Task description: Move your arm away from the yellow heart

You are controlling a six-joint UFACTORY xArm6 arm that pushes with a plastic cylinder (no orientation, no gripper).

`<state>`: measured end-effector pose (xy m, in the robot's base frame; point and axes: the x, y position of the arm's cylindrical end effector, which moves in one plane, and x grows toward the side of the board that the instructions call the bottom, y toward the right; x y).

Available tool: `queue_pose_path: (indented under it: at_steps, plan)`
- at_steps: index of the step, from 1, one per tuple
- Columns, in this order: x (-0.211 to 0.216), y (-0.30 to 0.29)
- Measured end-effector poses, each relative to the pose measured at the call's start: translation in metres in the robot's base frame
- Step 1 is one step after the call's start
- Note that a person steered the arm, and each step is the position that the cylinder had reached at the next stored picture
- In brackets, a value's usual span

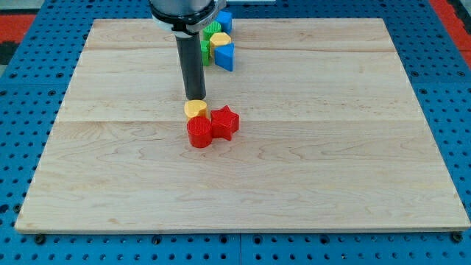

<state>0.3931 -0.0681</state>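
my tip, touching yellow heart

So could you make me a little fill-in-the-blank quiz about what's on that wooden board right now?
1. My tip sits just above the ___ heart.
2. Two ___ blocks touch that heart from below.
3. The blue block lies near the view's ___ edge.

Missing words: yellow; red; top

Yellow heart, two red blocks, blue, green, yellow blocks; pale wood board; dark rod.
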Motion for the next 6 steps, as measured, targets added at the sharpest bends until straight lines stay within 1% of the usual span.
queue_pose_path:
  at_steps: [2, 3, 4, 5, 6]
  plan:
    - [-0.001, -0.009]
    - [-0.013, -0.042]
    - [-0.068, -0.072]
    - [-0.136, -0.095]
    - [-0.172, -0.087]
